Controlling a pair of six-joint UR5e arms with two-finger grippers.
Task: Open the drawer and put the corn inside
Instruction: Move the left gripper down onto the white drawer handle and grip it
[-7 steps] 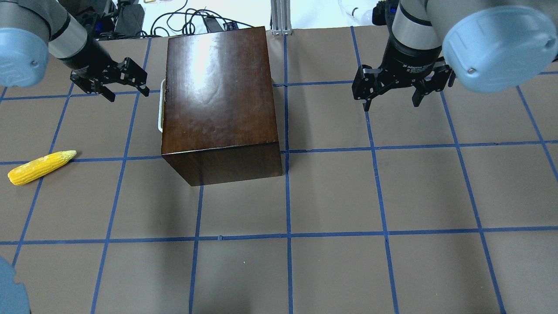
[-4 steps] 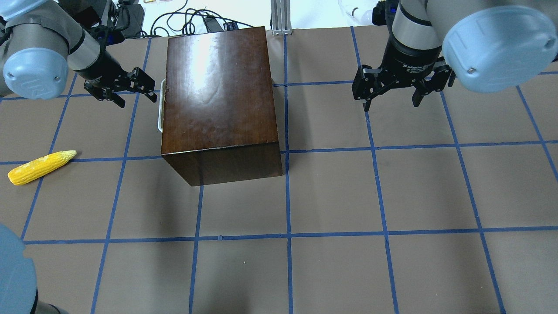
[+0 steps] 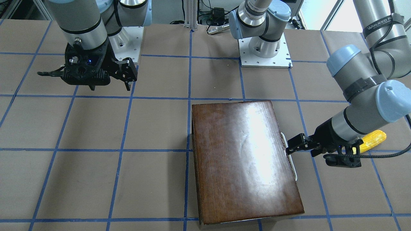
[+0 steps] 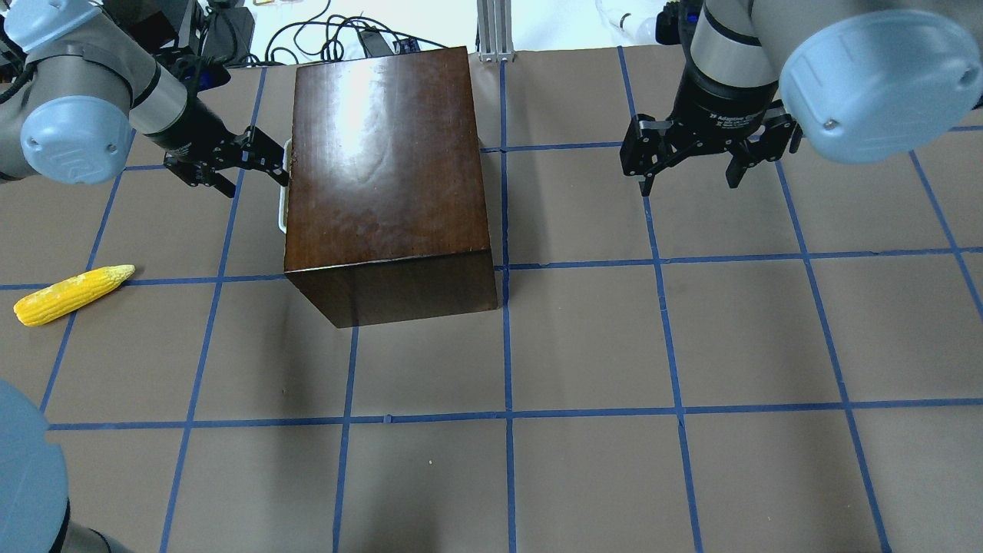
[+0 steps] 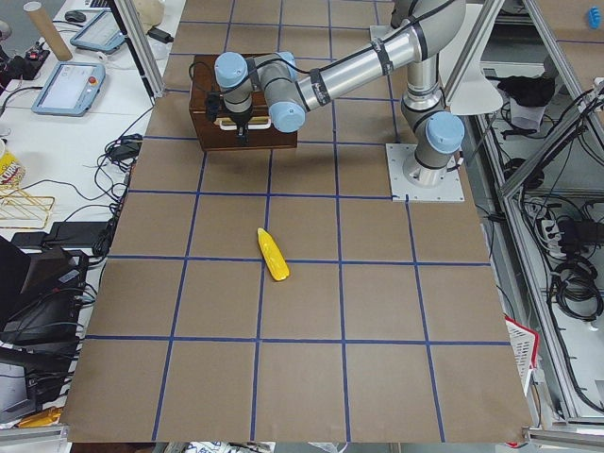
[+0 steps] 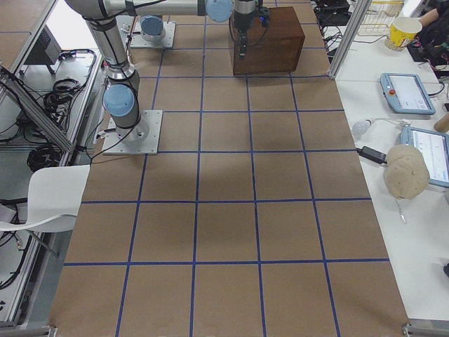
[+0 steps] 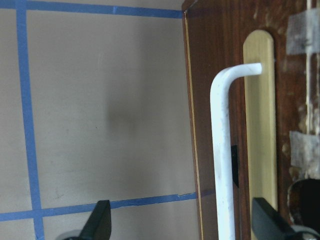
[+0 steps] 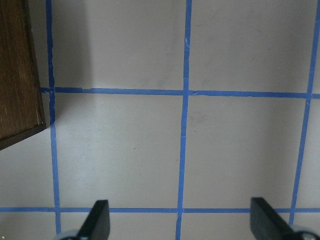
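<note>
The dark-brown box (image 4: 388, 177) stands at the table's back centre-left. Its drawer front (image 7: 295, 100) is shut. The white bar handle (image 4: 282, 188) faces my left arm and also shows in the left wrist view (image 7: 222, 150). My left gripper (image 4: 255, 177) is open and right by the handle. In the left wrist view (image 7: 181, 227) the handle runs between its fingers. The yellow corn (image 4: 73, 293) lies on the table far left, apart from both grippers, and also shows in the front view (image 3: 372, 140). My right gripper (image 4: 689, 183) is open and empty above the table, right of the box.
Blue tape lines grid the brown table. Cables and gear (image 4: 338, 34) lie beyond the far edge, with an aluminium post (image 4: 491, 31) behind the box. The arm bases (image 3: 265, 51) stand at the robot's side. The box corner (image 8: 20, 75) shows in the right wrist view.
My left gripper has moved down, from close by the box to the drawer handle. The right arm, box and corn have not moved.
</note>
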